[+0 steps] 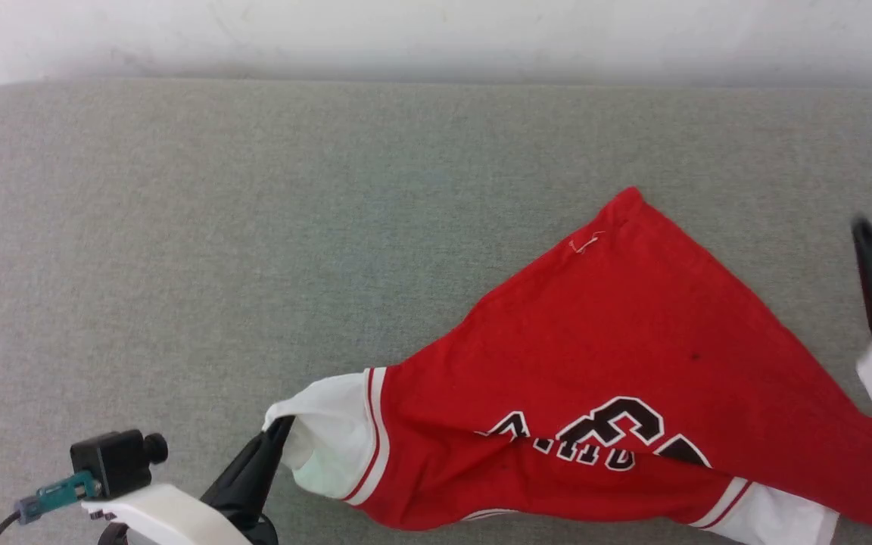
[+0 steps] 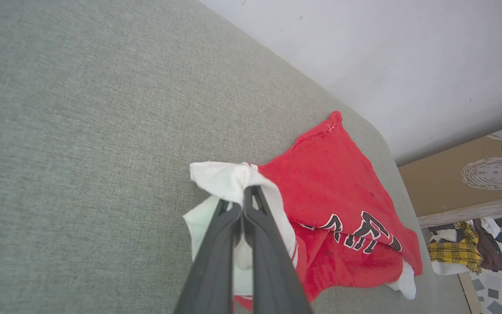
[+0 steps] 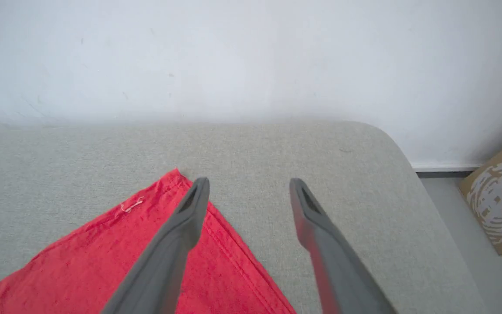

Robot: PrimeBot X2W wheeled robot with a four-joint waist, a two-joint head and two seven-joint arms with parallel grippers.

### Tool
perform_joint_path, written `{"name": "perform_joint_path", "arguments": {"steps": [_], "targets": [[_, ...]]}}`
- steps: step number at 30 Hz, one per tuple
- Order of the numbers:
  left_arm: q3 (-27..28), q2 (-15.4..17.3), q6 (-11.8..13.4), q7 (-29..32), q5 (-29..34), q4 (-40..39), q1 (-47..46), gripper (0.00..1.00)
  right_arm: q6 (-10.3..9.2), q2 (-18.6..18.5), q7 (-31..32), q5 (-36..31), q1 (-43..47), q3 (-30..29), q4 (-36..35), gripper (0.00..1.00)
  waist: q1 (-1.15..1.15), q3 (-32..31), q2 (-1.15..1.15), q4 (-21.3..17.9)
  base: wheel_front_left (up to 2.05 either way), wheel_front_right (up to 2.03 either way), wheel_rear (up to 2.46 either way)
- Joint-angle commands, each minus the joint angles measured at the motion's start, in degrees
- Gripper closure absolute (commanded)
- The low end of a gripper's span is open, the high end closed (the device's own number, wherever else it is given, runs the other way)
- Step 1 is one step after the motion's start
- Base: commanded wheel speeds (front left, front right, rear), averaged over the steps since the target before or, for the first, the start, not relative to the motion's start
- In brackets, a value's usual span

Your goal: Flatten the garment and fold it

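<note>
Red cloth first: the jersey (image 1: 602, 341) lies bunched at 4 to 5 o'clock on the grey counter (image 1: 179, 227), with one hem corner peaked toward 1 o'clock. The left gripper (image 2: 242, 196) has its fingers clamped on the white sleeve (image 1: 330, 431) at 7 o'clock. The right gripper (image 3: 249, 185) hovers with its fingers spread wide and holding nothing, high over the counter, well to the right of that corner.

The step looks like flattening. To do it well, the right fingers should drop low, pinch the hem corner cleanly and draw it toward 1 o'clock while the left pulls the sleeve toward 8 o'clock. That tension should work out the crease crossing the chest.

Black, white-outlined lettering (image 1: 618, 435) sits upside down and half tucked under a fold. A figure like a 3 shows, but the word cannot be read.
</note>
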Motion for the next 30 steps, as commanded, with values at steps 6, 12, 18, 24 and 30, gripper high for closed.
{"name": "perform_joint_path", "arguments": {"steps": [6,12,18,24,30], "targets": [[-0.3,-1.1,-2.1,0.2,1.0,0.8,-3.1,1.0,-0.03,-0.7,5.4,-3.8,-17.9,8.3,5.5,0.0,0.0,4.2,0.0,2.8,0.0,0.0,0.0],[-1.2,-2.1,-4.4,0.9,1.4,2.2,-6.2,1.0,-0.03,-0.3,6.6,-5.7,-31.1,10.8,23.1,0.0,0.0,7.8,0.0,5.0,0.0,0.0,0.0],[-2.0,-3.3,-6.5,1.6,1.9,3.7,-9.3,1.0,-0.03,-0.1,7.4,-9.9,-37.5,9.9,37.9,0.0,0.0,11.2,0.0,7.0,0.0,0.0,0.0],[-2.2,-4.1,-8.2,1.7,1.9,5.3,-11.4,1.0,-0.03,-1.3,13.6,-10.8,-39.1,10.5,45.2,0.0,0.0,14.3,0.0,8.2,0.0,0.0,0.0],[-2.2,-4.8,-9.5,1.5,2.0,6.8,-12.8,1.0,-0.03,-2.1,17.5,-11.7,-38.6,9.5,46.9,0.54,0.0,16.1,0.0,8.4,0.0,0.0,0.0]]}}
